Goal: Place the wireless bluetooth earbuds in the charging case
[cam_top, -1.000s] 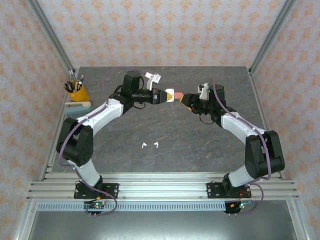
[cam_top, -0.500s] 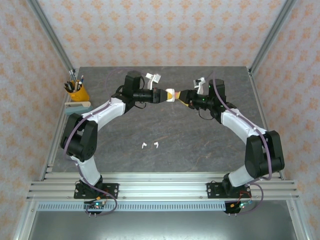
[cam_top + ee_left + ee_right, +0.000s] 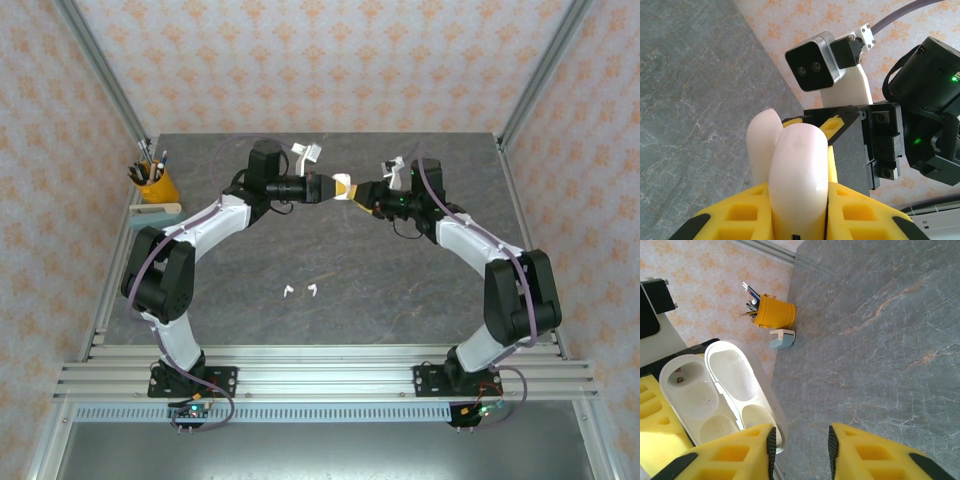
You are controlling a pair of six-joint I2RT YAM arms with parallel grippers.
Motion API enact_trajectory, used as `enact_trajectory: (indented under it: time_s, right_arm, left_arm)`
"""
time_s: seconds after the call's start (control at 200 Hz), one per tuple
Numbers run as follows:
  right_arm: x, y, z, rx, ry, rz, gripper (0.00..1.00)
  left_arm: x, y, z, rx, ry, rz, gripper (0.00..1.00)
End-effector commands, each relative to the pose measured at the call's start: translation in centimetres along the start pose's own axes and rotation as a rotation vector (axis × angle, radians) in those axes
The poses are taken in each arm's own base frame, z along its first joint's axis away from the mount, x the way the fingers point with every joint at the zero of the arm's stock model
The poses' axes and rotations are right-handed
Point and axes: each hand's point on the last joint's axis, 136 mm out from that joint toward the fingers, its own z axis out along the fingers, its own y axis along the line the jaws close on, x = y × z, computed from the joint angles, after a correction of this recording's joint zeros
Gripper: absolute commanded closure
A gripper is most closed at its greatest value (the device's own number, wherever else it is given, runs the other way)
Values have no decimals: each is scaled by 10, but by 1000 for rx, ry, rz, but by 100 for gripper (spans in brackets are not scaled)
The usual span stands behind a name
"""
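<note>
Left claw is clamping tight on the charging case, holding it in the air over the back-middle of the table, lid swung open.

Going left to right:

- **Pen cup:** I'm seeing it sitting at the far left edge, out of the way.
- **Earbuds:** I'm seeing two white earbuds, one and the other. They are lying side by side on the table, nearer the arm bases and well apart from the case. I'm not spotting any coral ones.
- **Case:** In the right wrist view both halves are facing the camera, and the cavities are looking empty.
- **Right claw:** It is pointing at the case with jaws apart and nothing between them. Its left finger is sitting just beside the case rim, and I can't tell whether they are touching.

Handling, as I'm judging it:

- **Earbuds:** Tiny, near weightless, hard glossy plastic. They are likely to slip or flick out from between wide foam pads. I'm planning on pinching across the stem with a light squeeze, leaving the bulb free to drop into its socket.
- **Case:** Smooth, rounded and stiff. It could twist in the grip if I'm pushing hard, so I'm keeping insertion force low.
</note>
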Motion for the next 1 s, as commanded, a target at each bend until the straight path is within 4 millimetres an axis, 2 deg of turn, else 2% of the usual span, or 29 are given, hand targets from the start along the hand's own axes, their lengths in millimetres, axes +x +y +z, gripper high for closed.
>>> enact_trajectory:
  time_s: [0.0, 0.365, 0.601, 0.806, 0.901, 0.996]
  right_arm:
    - [-16, 24, 2, -59, -27, -75, 66]
    - [-21, 34, 11, -84, -16, -87, 69]
    - [-22, 33, 13, -86, -18, -85, 83]
    - [-24, 33, 13, -81, -26, -86, 91]
    - [-26, 33, 13, -72, -28, -90, 95]
    - [-27, 33, 12, -59, -26, -97, 99]
  left_arm:
    - [-15, -16, -2, 48, -22, 45, 100]
    - [-14, -15, -2, 49, -28, 39, 100]
    - [-15, -16, -3, 55, -37, 38, 100]
    - [-16, -15, -3, 48, -43, 34, 100]
    - [-15, -14, -3, 42, -45, 30, 94]
    - [-16, -13, -3, 35, -45, 29, 82]
